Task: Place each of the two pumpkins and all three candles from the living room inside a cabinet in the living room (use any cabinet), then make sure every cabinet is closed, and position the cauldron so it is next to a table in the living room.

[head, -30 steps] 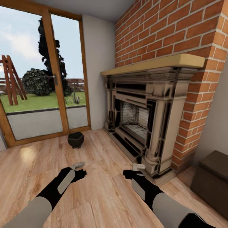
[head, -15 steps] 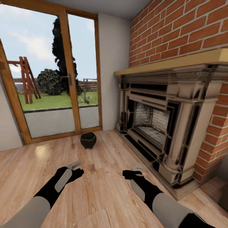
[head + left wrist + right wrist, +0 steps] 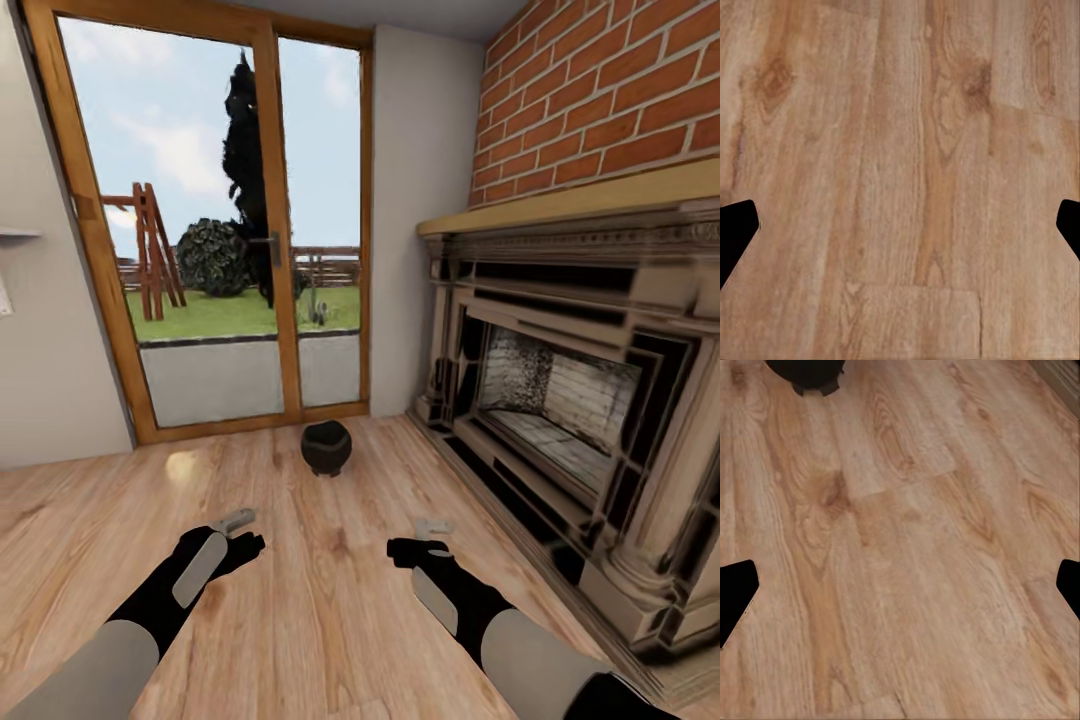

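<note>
Currently both arms empty: left gripper (image 3: 238, 522) and right gripper (image 3: 432, 527) hold nothing, jaws spread wide over bare floor (image 3: 330, 620). Cauldron (image 3: 326, 447) sits on the floor ahead, centre, just before the glass door (image 3: 215, 230), nothing between it and the grippers. Risks: round belly may slip or tip in a rim grab. Fireplace (image 3: 590, 400) close on the right, so the right elbow could clip it when turning.

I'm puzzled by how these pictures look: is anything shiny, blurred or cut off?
Head view: a pale glare patch on the wooden floor by the glass door; the fireplace looks smeared. Right wrist view: the cauldron is cropped at the edge.
</note>
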`<state>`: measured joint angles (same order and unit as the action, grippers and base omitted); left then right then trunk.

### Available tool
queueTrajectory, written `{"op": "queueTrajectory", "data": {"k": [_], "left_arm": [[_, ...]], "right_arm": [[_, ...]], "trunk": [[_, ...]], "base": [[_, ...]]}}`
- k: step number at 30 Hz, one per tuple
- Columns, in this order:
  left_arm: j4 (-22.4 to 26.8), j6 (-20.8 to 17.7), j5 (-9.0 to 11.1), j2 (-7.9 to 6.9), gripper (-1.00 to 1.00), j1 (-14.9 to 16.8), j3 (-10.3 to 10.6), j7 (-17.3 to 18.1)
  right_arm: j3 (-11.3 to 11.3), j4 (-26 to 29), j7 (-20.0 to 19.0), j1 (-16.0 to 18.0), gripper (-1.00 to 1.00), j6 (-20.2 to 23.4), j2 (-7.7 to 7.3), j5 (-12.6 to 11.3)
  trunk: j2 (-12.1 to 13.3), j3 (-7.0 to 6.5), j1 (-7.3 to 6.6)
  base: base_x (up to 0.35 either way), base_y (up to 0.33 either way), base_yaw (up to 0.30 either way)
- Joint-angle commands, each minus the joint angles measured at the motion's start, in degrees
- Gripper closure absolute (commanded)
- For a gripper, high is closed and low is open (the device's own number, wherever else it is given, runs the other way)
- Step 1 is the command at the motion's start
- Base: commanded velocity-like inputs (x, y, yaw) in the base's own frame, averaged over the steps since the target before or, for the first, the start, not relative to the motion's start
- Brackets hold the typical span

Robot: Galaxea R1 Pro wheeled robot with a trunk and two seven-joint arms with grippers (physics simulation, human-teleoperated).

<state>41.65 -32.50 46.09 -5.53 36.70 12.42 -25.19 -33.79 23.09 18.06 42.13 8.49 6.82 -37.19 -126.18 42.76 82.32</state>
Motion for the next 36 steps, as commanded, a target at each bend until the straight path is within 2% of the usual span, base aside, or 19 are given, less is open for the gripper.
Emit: {"op": "queueTrajectory", "data": {"k": [1, 6, 9, 13, 17, 21, 23, 26, 28, 30, 36], "left_arm": [[0.1, 0.0, 0.6, -0.09, -1.00, 0.0, 0.3, -0.6], [-0.2, 0.0, 0.5, -0.07, -1.00, 0.0, 0.3, -0.6], [-2.4, 0.0, 0.1, -0.03, -1.00, 0.0, 0.3, -0.6], [-3.7, 0.3, -0.4, -0.13, -1.00, 0.0, 0.4, -0.6], [-4.2, 0.6, -0.4, -0.15, -1.00, -0.1, 0.8, -0.6], [-9.2, 1.3, -0.6, -0.06, -1.00, -0.3, 0.9, -0.6], [-10.9, 2.4, -0.6, -0.12, -1.00, -0.4, 0.9, -0.5], [-14.8, 7.9, -0.6, -0.17, -1.00, -0.5, 0.9, 0.8], [-17.5, 10.3, -0.6, -0.11, -1.00, -0.5, 0.9, 2.4], [-19.9, 11.6, -0.7, -0.01, -1.00, -0.5, 0.9, 3.8], [-21.5, 13.1, -0.6, 0.41, -1.00, -0.5, 1.1, 5.1]], "right_arm": [[-0.5, 0.1, 0.5, 0.1, -1.00, 0.6, -0.05, -0.3], [-0.4, -0.1, 0.5, 0.1, -1.00, 2.5, -0.02, -0.3], [-0.4, -0.2, 0.5, 0.1, -1.00, 3.2, -0.02, -0.4], [-0.3, -0.6, 0.7, 0.1, -1.00, 7.7, -0.02, -0.6], [0.1, -0.7, 0.6, 0.1, -1.00, 8.8, -0.08, -1.2], [0.2, -0.7, 0.5, 0.0, -1.00, 9.2, -0.36, -1.2], [0.2, -0.8, 0.4, -0.1, -1.00, 9.0, -0.42, -1.3], [0.3, -0.8, 0.3, -0.4, -1.00, 7.1, -0.48, -1.4], [0.3, -0.8, 0.3, -0.6, -1.00, 5.5, -0.48, -1.4], [0.3, -0.8, 0.4, -0.8, -1.00, 4.7, -0.49, -1.4], [0.3, -0.9, 0.4, -1.0, -1.00, 4.0, -0.49, -1.4]], "trunk": [[0.0, 0.13, 0.03], [0.0, 0.47, 0.03], [0.0, 0.68, 0.03], [0.0, 0.97, 0.03], [0.0, 1.26, 0.03], [0.0, 1.56, 0.03], [0.0, 1.71, 0.03], [1.2, 1.41, -0.63], [2.0, 1.21, -1.07], [2.8, 1.01, -1.51], [5.2, 0.42, -2.83]], "base": [[0.336, 0.010, 0.229], [0.341, 0.003, 0.209], [0.343, 0.000, 0.199], [0.343, -0.026, 0.197], [0.293, -0.070, 0.196], [0.073, -0.017, 0.187], [0.019, -0.004, 0.171], [0.006, -0.001, 0.165], [0.002, 0.000, 0.162], [0.001, 0.000, 0.160], [0.000, 0.000, 0.159]]}}
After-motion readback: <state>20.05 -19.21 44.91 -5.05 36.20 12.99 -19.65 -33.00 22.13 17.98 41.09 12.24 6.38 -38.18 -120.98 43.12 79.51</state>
